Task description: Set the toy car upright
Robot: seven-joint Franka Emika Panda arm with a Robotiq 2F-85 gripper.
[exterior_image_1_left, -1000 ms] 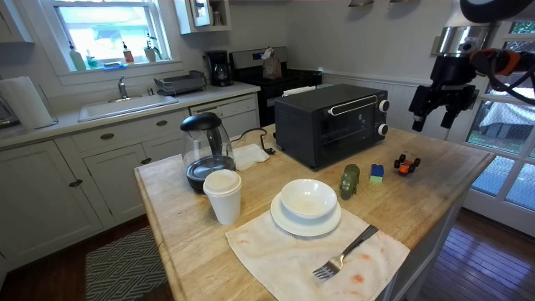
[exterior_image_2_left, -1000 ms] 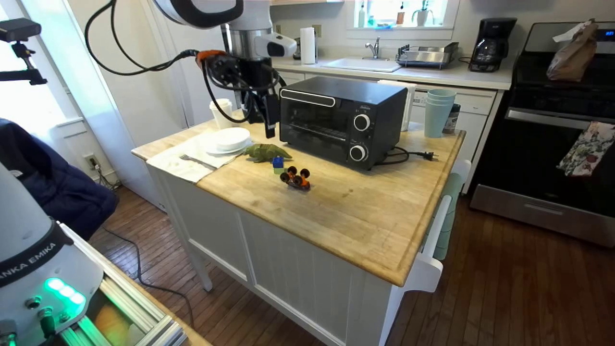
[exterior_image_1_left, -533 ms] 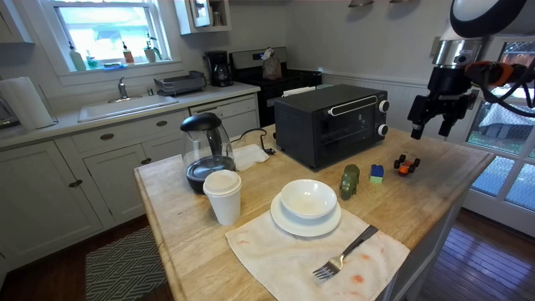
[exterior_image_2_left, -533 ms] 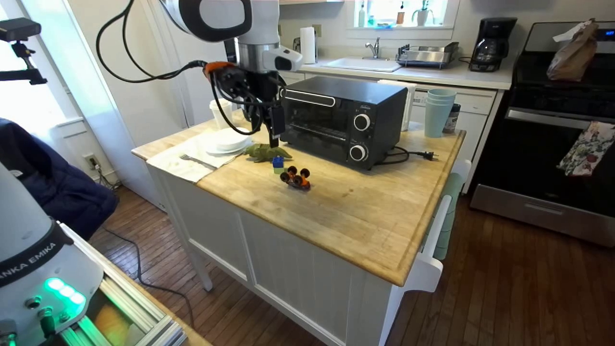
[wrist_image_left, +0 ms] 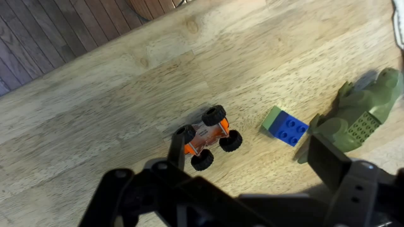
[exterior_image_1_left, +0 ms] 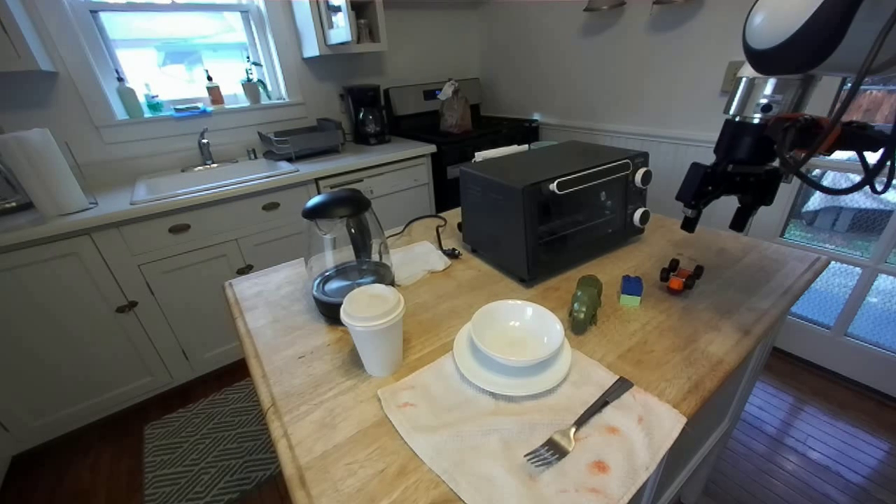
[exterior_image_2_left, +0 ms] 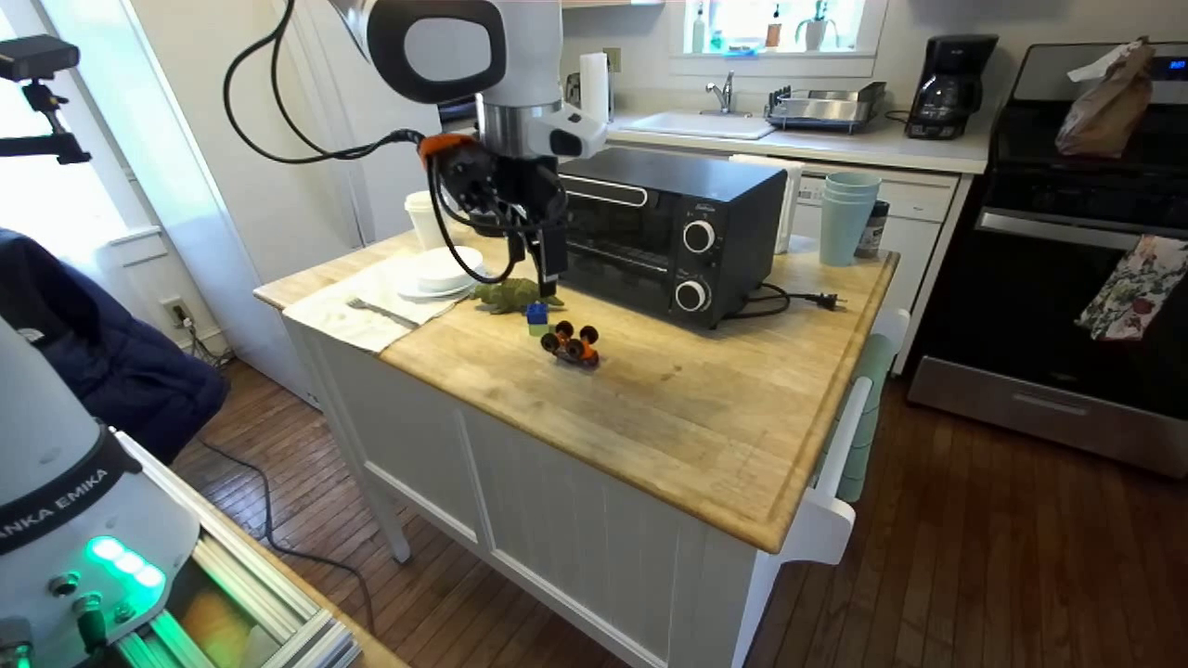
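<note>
The small orange toy car with black wheels [wrist_image_left: 206,135] lies upside down on the wooden table, its underside and axles facing up. It also shows in both exterior views [exterior_image_1_left: 680,278] [exterior_image_2_left: 572,345]. My gripper [wrist_image_left: 251,149] is open, with nothing between its fingers. In both exterior views the gripper [exterior_image_1_left: 714,222] [exterior_image_2_left: 534,271] hangs above the table, fingers pointing down, higher than the car and not touching it. In the wrist view the left finger covers a small edge of the car's near-left wheel.
A blue and green block [wrist_image_left: 285,126] stands close to the car, then a green toy dinosaur [wrist_image_left: 363,110]. The black toaster oven [exterior_image_1_left: 560,210] stands near the gripper. A bowl [exterior_image_1_left: 516,332] on a plate, a fork [exterior_image_1_left: 581,423] and a cloth are farther off. The table edge [exterior_image_2_left: 557,445] is near the car.
The gripper has come down toward the table and shifted closer to above the car, staying open. The car, block and dinosaur have not moved.
</note>
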